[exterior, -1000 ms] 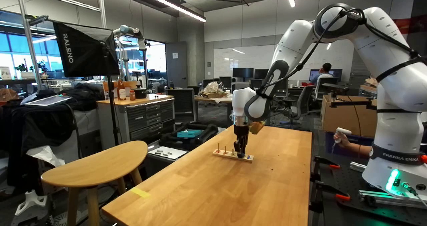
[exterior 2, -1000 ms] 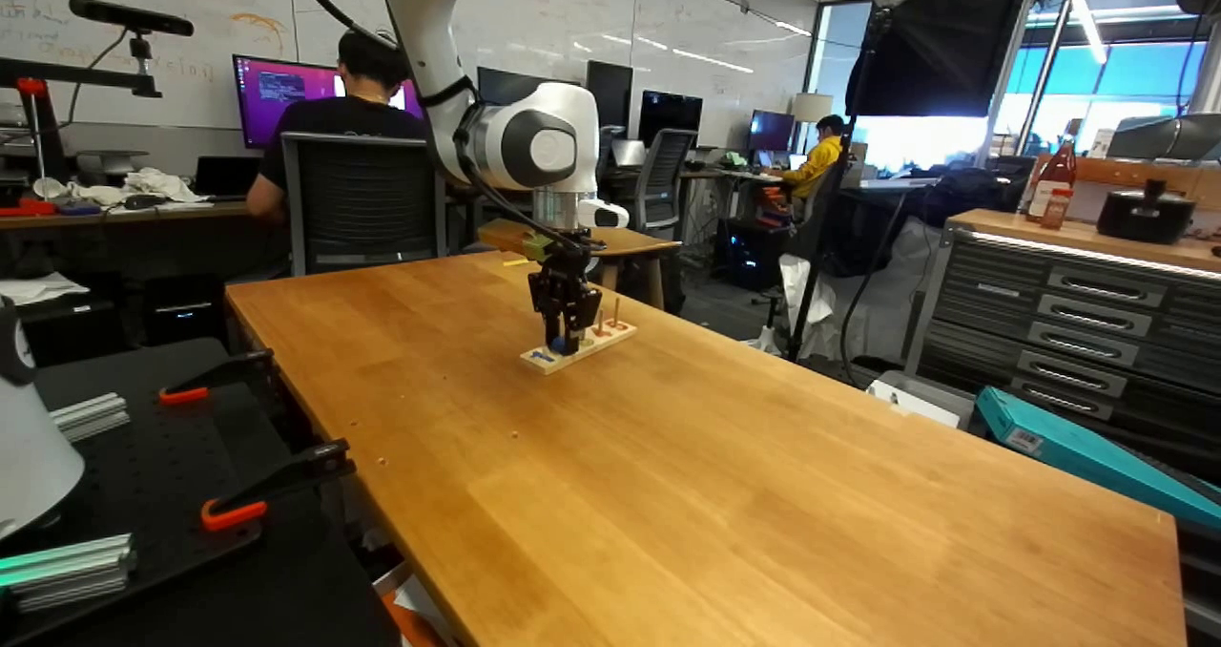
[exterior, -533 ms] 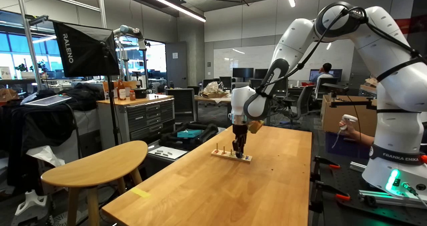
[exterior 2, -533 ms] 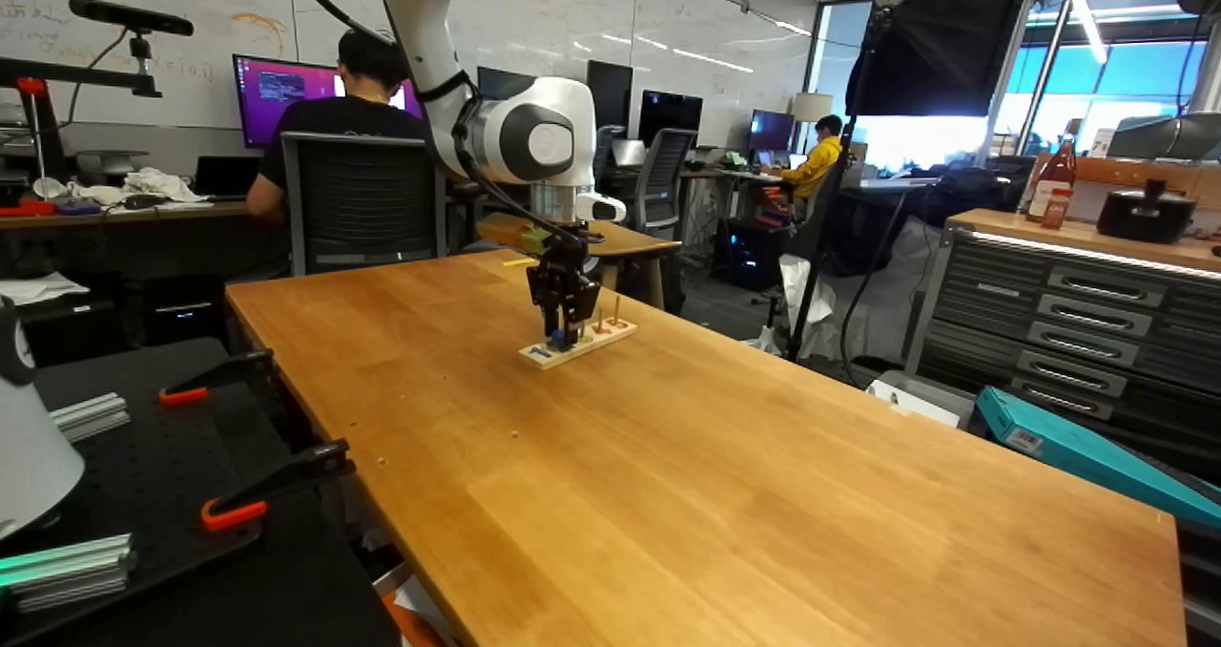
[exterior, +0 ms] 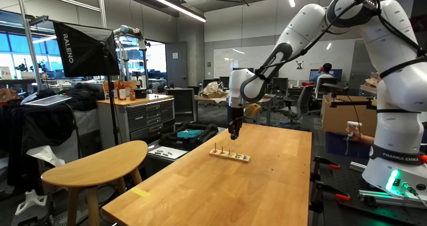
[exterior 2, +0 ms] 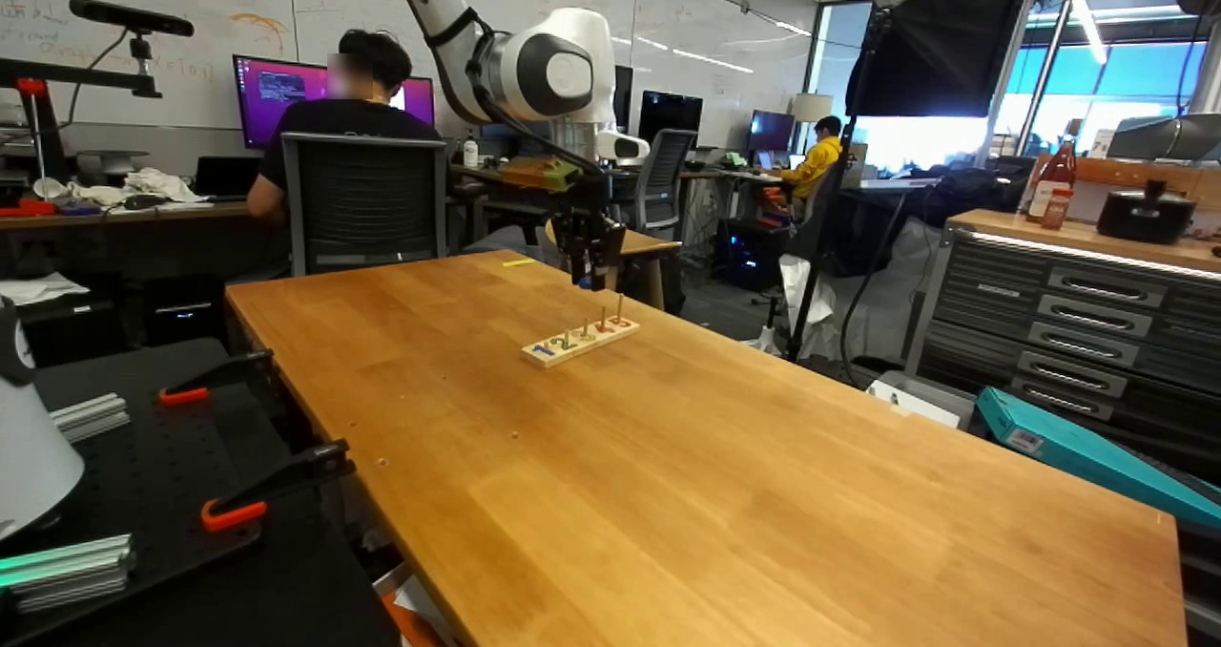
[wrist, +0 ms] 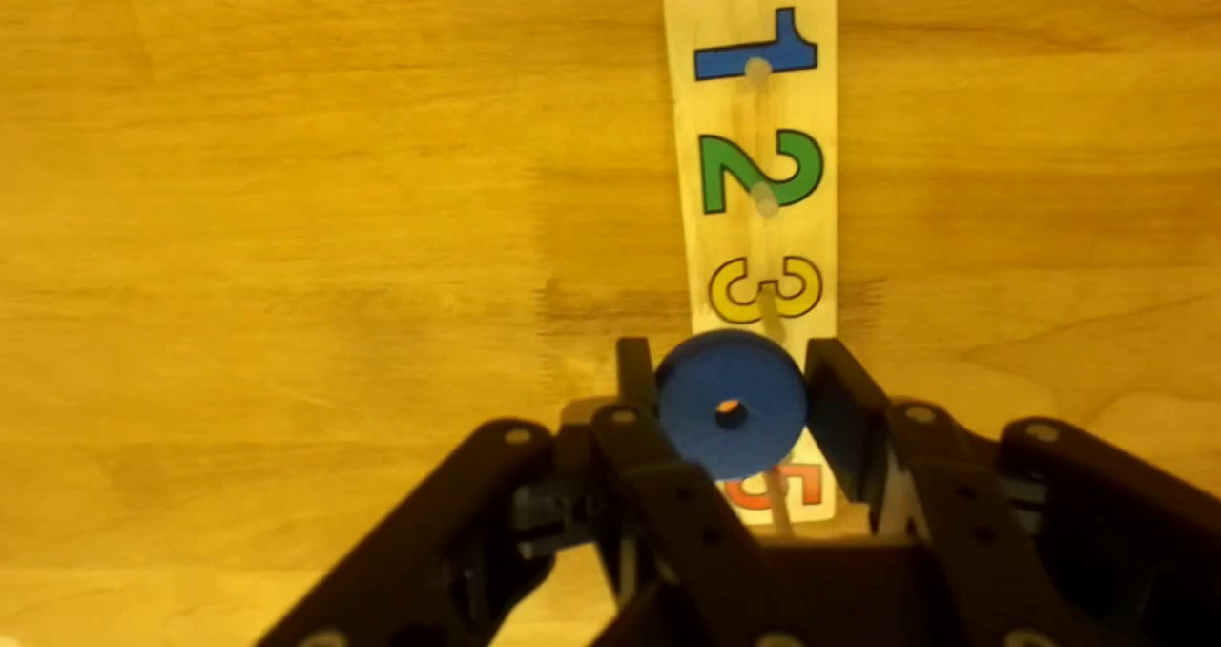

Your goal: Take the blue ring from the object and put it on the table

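Note:
The blue ring (wrist: 701, 442) is a round blue disc with a small centre hole, between my fingertips in the wrist view. My gripper (wrist: 733, 370) is shut on its two sides. The gripper hangs above the table in both exterior views (exterior: 234, 136) (exterior 2: 589, 280), and a trace of blue shows at its tips. The object, a pale wooden strip (wrist: 749, 108) with pegs and coloured numerals, lies below and apart from the ring. It shows in both exterior views (exterior: 229, 156) (exterior 2: 582, 346). The ring hides part of it in the wrist view. It rests on the light-wood table (exterior: 263, 189).
A smaller oval wooden top (exterior: 96, 166) stands beside the table's long edge. Yellow tape (exterior: 140, 192) is stuck on the table. Black clamps with orange tips (exterior 2: 234, 513) sit at the robot's side. A person's hand holds a white controller (exterior: 353, 124).
My gripper has risen from the strip, lifting the blue ring off its peg. The strip has shifted slightly. Its blue-numeral end and pegs, earlier partly hidden by the gripper, now show.

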